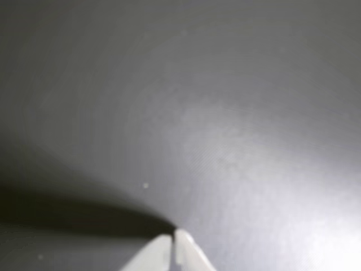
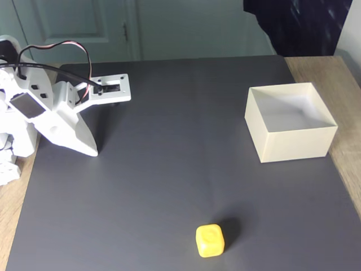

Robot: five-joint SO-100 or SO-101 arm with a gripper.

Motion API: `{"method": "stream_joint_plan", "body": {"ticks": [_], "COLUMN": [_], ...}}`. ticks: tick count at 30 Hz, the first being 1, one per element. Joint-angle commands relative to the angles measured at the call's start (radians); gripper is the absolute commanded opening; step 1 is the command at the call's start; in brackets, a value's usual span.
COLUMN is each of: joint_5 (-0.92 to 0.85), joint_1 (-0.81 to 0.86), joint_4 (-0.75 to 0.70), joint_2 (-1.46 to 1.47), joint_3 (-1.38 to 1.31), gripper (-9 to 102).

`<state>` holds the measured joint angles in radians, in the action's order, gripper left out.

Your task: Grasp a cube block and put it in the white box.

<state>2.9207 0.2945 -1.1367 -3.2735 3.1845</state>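
1. The white claw (image 2: 93, 151) sat at the fixed view's 9 o'clock, tips closed together on the dark mat (image 2: 169, 141) and gripping nothing; the wrist view showed the tips (image 1: 173, 237) meeting.
2. The cube (image 2: 210, 240) lay at 6 o'clock.
3. The box (image 2: 290, 142) stood at 2 o'clock, at the mat's edge, wholly on the mat.

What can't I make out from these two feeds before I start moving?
- Small yellow cube: fixed view, undersides hidden by itself.
- Cream-white open box: near inner floor hidden by its front wall.
- White arm's base: cut off by the fixed view's left edge.
- Tool: wrist view blurred; tips look closed.
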Motion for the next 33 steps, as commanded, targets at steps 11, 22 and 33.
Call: {"method": "stream_joint_plan", "body": {"ticks": [11,22,33], "joint_5": [0.089,0.107,0.258], "joint_1": [-0.028,0.023,0.198], "joint_4": [0.046,0.195,0.354], "joint_2": [-0.008,0.003,0.580], "joint_3": [0.000,-0.026,-0.431], "gripper": [0,0,0]}}
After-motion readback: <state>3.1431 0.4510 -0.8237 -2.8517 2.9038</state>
